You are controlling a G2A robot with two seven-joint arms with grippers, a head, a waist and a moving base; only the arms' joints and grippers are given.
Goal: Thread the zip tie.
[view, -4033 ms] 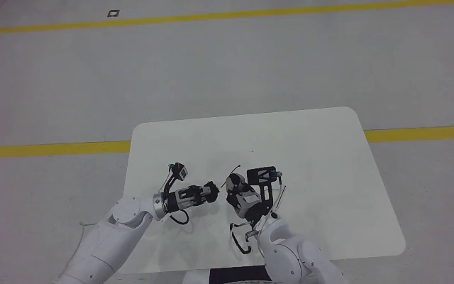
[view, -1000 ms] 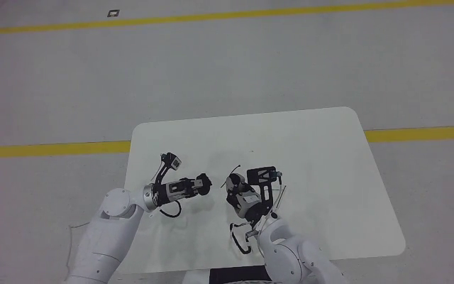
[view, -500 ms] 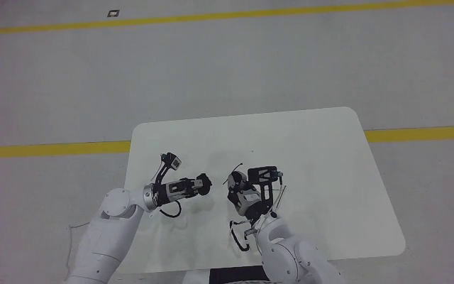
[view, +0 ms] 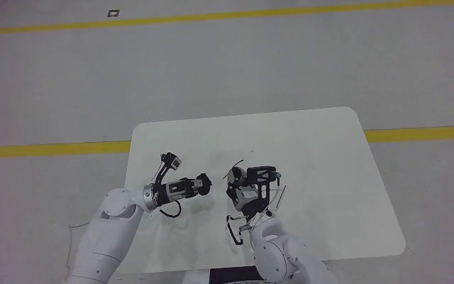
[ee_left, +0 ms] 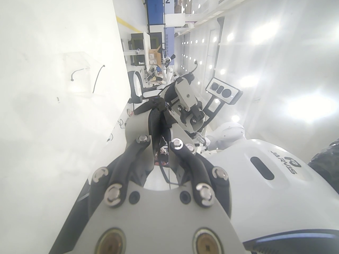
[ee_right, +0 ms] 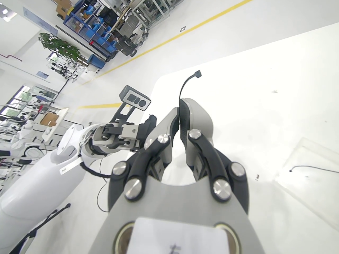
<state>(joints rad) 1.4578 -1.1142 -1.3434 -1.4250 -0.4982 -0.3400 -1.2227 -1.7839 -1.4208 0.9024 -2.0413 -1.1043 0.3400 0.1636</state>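
table (view: 319, 142): matt white, smooth | zip tie (ee_right: 197, 74): thin black plastic | tray (ee_right: 315, 152): clear plastic

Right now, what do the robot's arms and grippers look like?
The left arm and right arm have glossy white rounded shells with thin black cables. The left gripper and right gripper are grey metal with black linkage bars, silver bolts and black-lined jaws.

Left arm (view: 120, 209): reaches from the robot's left side, forearm stretched toward the middle
Left gripper (view: 202, 183): fingers closed together, tip pointing at the right gripper
Right arm (view: 284, 252): folded close to the body, wrist toward the left arm
Right gripper (view: 232, 177): fingers pressed on the zip tie (ee_right: 186, 84), near the left gripper, not touching
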